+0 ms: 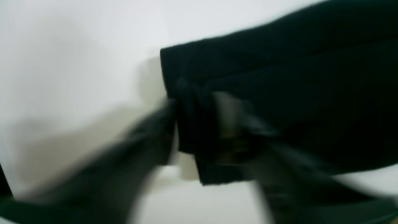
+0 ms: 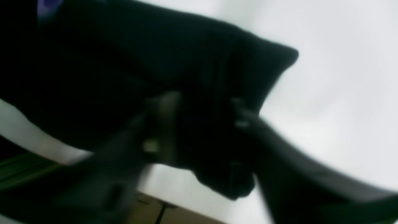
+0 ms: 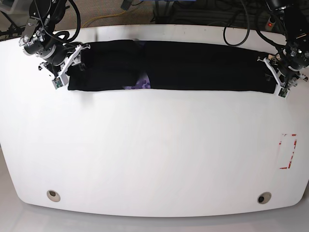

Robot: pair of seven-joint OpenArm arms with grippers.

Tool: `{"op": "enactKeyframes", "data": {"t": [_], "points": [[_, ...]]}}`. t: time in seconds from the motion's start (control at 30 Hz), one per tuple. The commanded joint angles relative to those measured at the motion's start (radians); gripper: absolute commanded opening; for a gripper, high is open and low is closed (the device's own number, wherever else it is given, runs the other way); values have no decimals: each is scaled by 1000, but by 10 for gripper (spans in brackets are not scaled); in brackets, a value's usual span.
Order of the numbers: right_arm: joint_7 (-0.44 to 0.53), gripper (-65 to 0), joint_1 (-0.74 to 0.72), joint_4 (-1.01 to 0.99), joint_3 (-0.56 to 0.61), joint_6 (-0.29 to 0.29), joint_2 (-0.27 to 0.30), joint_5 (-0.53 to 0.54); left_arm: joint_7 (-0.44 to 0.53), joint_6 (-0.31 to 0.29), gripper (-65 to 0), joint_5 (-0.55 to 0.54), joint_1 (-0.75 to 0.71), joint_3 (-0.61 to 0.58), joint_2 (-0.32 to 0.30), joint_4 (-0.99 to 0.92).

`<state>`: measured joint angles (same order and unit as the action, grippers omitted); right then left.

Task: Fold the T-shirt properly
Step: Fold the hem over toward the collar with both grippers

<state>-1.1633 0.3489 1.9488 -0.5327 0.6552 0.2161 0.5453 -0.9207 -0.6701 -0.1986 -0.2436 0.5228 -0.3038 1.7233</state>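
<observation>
White tabletop [image 3: 154,159] lies bare at the near edge, with a red-outlined rectangle [image 3: 288,151] marked at the right. Farther back, the large black cloth T-shirt [image 3: 193,72] stretches in a long folded band across the far side, a purple patch [image 3: 137,85] showing near its left end. The right gripper [image 3: 67,60] and left gripper [image 3: 275,75] hover over its ends, jaws parted above the fabric.

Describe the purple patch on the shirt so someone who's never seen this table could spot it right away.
On the white table, a black T-shirt lies as a long band along the far edge. The purple patch sits on its near edge, toward the right gripper; it is the only colour on the black cloth.
</observation>
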Motion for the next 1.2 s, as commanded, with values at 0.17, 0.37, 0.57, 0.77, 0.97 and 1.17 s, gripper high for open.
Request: {"op": "enactKeyframes", "data": {"t": [0.17,0.37,0.57,0.77,0.97,1.17], "points": [[10,-106,2,33,-142,15,16,72,10,-9,-207,-29,10,35,-18,50],[9,-140,2,27,-148,15,19,310,-10,-28,-225,-226,10,139,-18,106],[9,-211,2,-13,-51,5,16,358,-165,-28,-224,-390,34,205,-18,67],[16,-277,2,-159,47,4,16,356,-214,-28,-222,-476,45,242,-18,-76],[72,-281,0,-303,56,2,27,352,-222,-28,-171,-516,40,262,-18,-141],[75,-281,-12,-291,58,13,16,221,-217,-28,-136,-513,40,259,-28,-222]]}}
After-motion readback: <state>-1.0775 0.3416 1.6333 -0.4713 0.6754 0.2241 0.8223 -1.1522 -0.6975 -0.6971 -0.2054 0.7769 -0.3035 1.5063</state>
